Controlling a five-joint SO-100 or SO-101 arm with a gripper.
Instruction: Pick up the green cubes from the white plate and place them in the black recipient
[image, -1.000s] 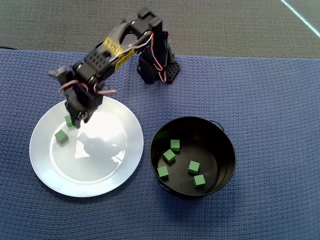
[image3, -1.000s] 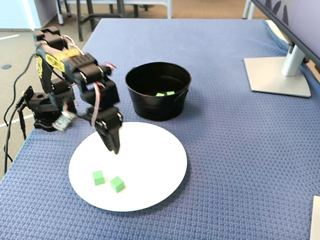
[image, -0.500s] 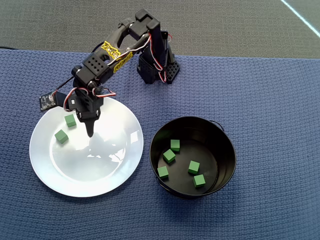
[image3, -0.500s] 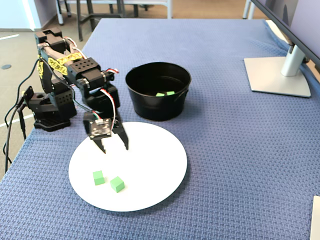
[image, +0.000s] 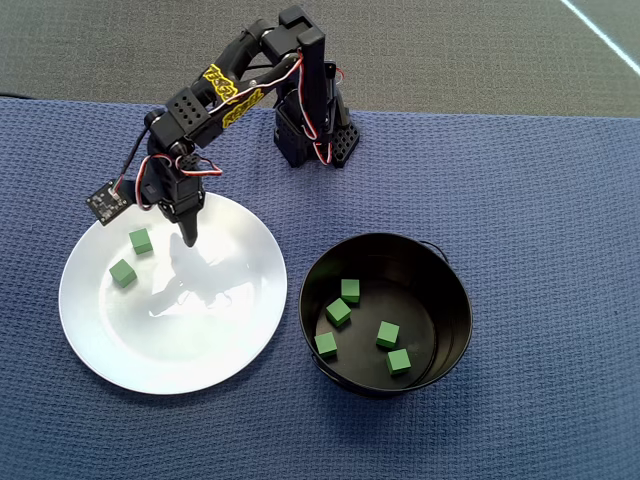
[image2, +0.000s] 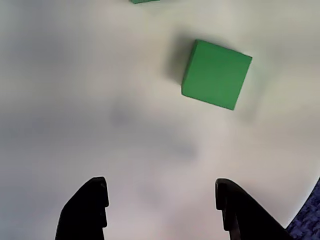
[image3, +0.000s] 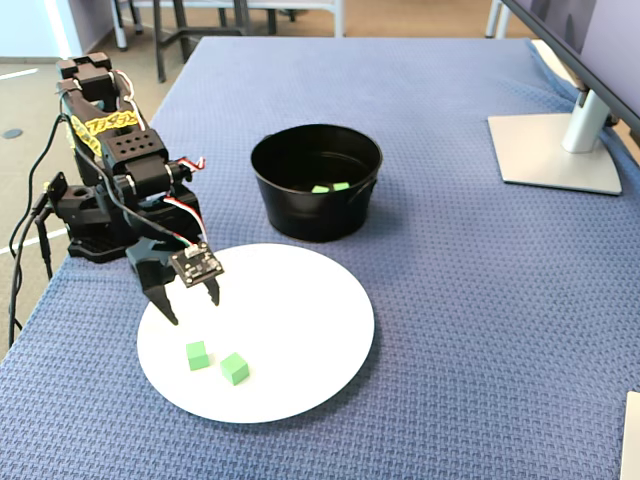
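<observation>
Two green cubes (image: 141, 241) (image: 123, 272) lie on the left part of the white plate (image: 200, 335). Several more green cubes (image: 338, 311) lie inside the black pot (image: 452, 300) to the right of the plate. My gripper (image: 188, 232) hangs open and empty over the plate's upper edge, just right of the nearer cube. In the wrist view the gripper (image2: 162, 187) stands part open over bare plate (image2: 100, 100), with one cube (image2: 216, 75) ahead and to the right. In the fixed view the gripper (image3: 192, 307) is just above the two cubes (image3: 198, 355) (image3: 235, 368).
The arm's base (image: 312, 135) stands behind the plate and pot on the blue cloth (image: 540, 200). A monitor stand (image3: 555, 150) sits at the far right in the fixed view. The pot (image3: 316, 215) stands close beside the plate (image3: 300, 330).
</observation>
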